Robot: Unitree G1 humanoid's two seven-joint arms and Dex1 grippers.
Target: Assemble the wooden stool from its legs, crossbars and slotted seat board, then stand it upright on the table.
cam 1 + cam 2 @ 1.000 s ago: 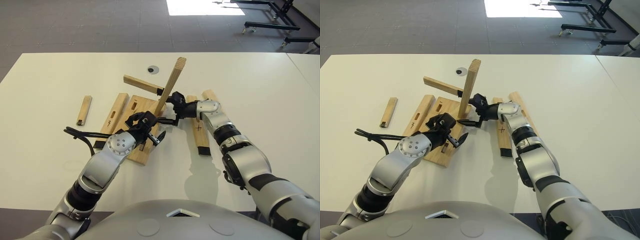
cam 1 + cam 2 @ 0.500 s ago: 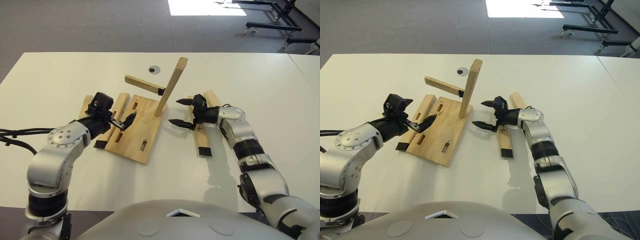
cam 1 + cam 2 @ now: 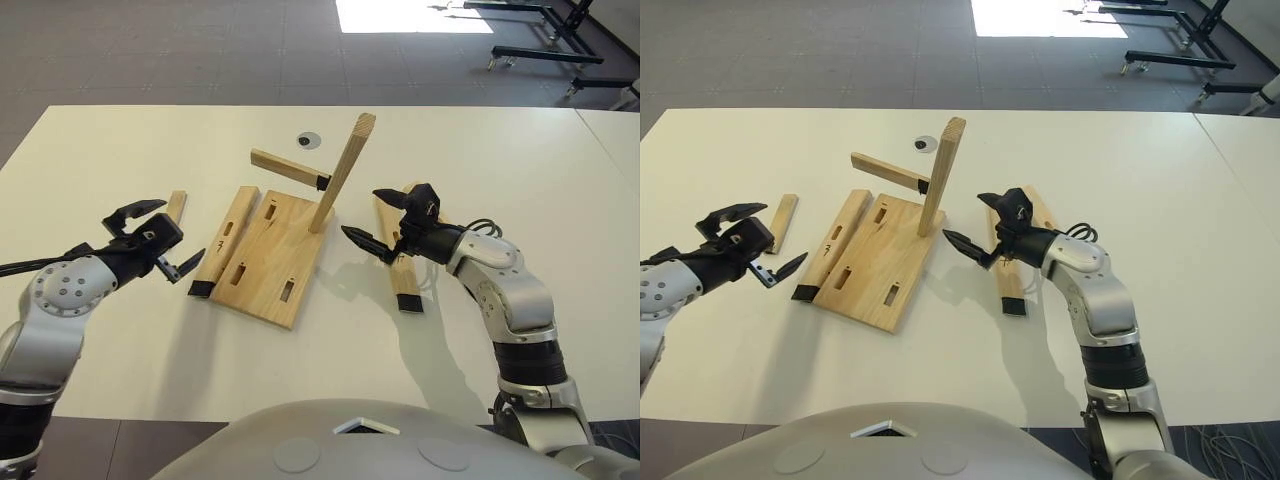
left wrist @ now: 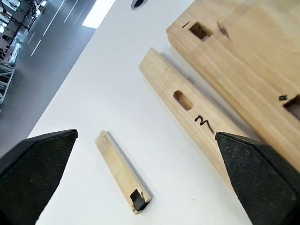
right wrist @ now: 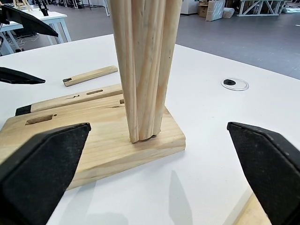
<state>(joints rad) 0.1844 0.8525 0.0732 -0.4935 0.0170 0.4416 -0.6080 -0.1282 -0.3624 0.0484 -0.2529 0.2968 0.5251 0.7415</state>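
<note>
The slotted seat board (image 3: 275,255) lies flat mid-table. One leg (image 3: 343,170) stands in it, leaning, with a crossbar (image 3: 287,168) joined to its side. A second leg (image 3: 222,240) lies along the board's left edge, and a short crossbar (image 3: 176,206) lies farther left. Two more legs (image 3: 402,265) lie to the right. My left gripper (image 3: 180,230) hovers open left of the board, at the near end of the short crossbar (image 4: 123,172). My right gripper (image 3: 359,211) is open just right of the standing leg (image 5: 143,61), holding nothing.
A small round metal grommet (image 3: 306,139) sits in the tabletop behind the parts. The table's front half and far right side are bare white surface. Metal frames on wheels (image 3: 545,50) stand on the floor beyond the table.
Both grippers have pulled away from the board and the standing leg: the left one far to the left, the right one back to the right. The leg stays standing in the board.
</note>
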